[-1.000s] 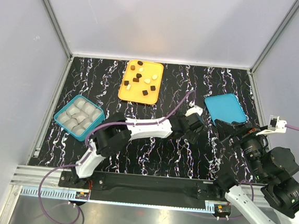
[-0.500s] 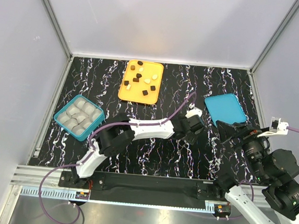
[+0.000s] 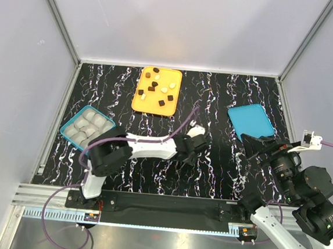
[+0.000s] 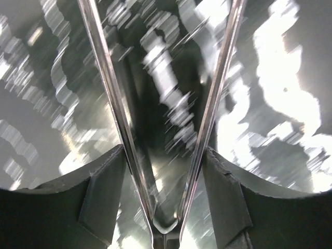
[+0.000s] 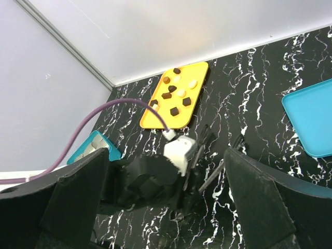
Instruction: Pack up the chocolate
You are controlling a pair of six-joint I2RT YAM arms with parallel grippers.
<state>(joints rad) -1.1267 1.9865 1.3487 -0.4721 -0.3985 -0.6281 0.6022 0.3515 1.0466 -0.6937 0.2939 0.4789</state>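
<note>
The chocolate, dark cubes and pale rounds, lies scattered on the orange tray at the back; the right wrist view shows it too. My left gripper hangs low over the marbled table in the middle, right of the teal compartmented box. In the left wrist view its fingers press on the arms of metal tongs, whose tips spread apart out of frame. My right gripper stands open and empty near the teal lid.
The box shows pale compartments with no chocolate visible in them. The purple cable arcs over the left arm. Grey walls close in the table at the back and sides. From the right wrist, the left arm's white camera block lies straight ahead.
The left arm has swung left, away from the teal lid toward the table's middle, and its fingers have narrowed on the tongs. The right arm has barely moved.
</note>
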